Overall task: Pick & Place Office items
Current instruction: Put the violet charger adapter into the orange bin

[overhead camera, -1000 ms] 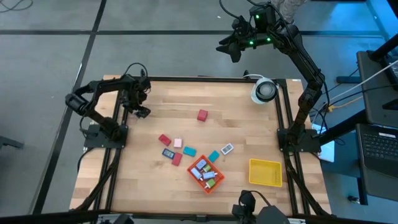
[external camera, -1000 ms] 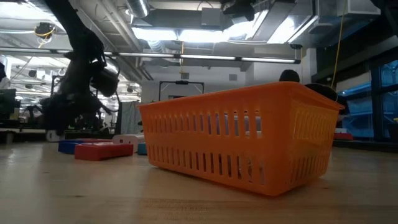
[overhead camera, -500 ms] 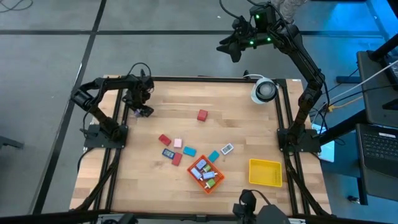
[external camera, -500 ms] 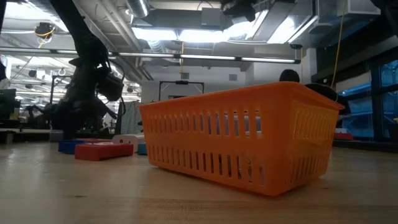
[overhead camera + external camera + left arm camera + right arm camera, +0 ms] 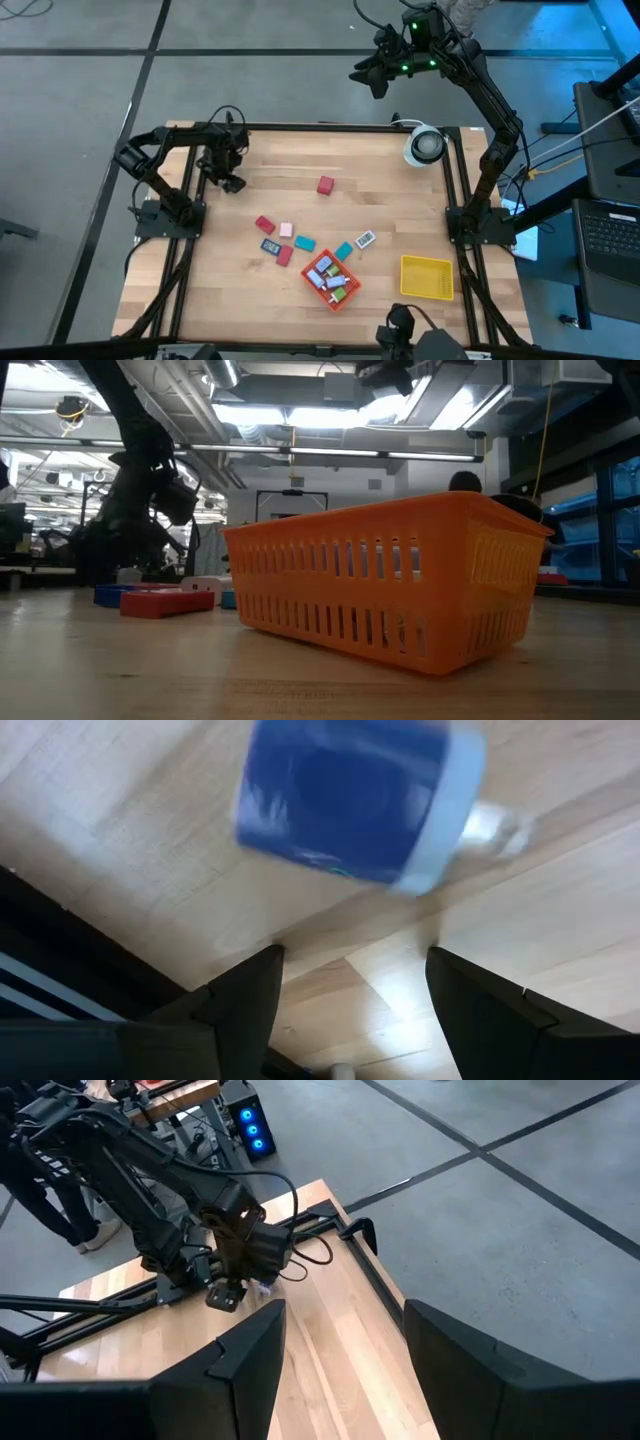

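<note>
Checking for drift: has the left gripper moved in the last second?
Yes. In the high view the left gripper has shifted slightly toward the lone red block.

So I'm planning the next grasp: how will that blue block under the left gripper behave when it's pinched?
The blue block looks boxy and flat-faced, so it will probably stay put rather than roll. It seems rigid and small, so likely light. Its faces look smooth, and it lies flat on the wooden table, so it may skid if the open left gripper closes off-centre.
</note>
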Motion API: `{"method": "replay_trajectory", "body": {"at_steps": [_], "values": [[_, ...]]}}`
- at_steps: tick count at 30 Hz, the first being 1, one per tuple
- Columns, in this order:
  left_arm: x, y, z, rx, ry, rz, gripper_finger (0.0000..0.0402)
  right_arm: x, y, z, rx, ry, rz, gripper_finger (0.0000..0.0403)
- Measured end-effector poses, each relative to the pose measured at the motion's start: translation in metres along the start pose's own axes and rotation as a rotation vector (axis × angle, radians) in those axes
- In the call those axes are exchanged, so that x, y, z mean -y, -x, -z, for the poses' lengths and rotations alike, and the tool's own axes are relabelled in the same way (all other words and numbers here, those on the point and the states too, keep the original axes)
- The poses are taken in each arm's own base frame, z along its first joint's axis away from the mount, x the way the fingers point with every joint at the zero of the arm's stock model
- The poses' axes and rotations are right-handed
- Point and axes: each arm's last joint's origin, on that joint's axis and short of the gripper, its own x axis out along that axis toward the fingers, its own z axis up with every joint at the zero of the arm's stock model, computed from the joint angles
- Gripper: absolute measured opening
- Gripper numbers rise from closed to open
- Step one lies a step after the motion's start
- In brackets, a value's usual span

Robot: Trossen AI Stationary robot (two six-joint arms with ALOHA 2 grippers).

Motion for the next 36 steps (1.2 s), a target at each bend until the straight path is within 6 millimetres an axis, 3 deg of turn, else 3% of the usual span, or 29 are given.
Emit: {"method": "replay_trajectory", "body": {"at_steps": [21,26,30,36], "values": [[-0.006,0.006,-0.009,0.063,0.021,-0.013,0.0237,0.0,0.0,0.0,-0.001,-0.022,-0.008,0.021],[0.001,0.024,-0.018,0.103,0.003,0.049,0.0237,0.0,0.0,0.0,0.0,-0.022,-0.008,0.021],[0.003,0.034,-0.024,0.139,-0.01,-0.018,0.0237,0.0,0.0,0.0,0.0,-0.03,-0.008,0.021],[0.001,0.029,-0.031,0.14,0.001,-0.015,0.0237,0.0,0.0,0.0,0.0,-0.037,-0.008,0.021]]}}
